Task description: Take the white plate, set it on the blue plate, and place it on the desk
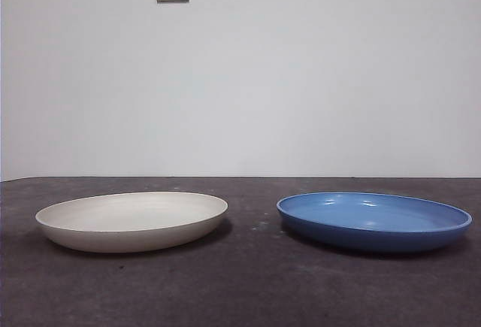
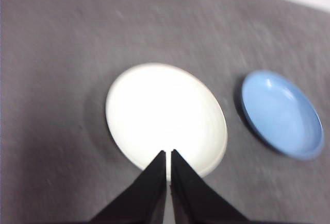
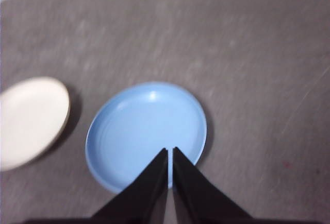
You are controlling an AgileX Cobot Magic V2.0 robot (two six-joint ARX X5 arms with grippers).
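White plate point(image 1: 131, 220) is resting at 9 o'clock of blue plate point(image 1: 373, 219) on desk point(image 1: 248, 289); left gripper point(image 2: 168, 153) and right gripper point(image 3: 169, 151) are hovering, jaws nearly closed, empty.

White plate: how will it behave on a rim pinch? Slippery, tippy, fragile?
The white plate looks rigid, so it probably won't flex. Its matte finish should slip less than the glossy blue plate. Being wide and shallow, it would likely tilt down on the far side if pinched at one rim. The left pincer hangs above it, shut.
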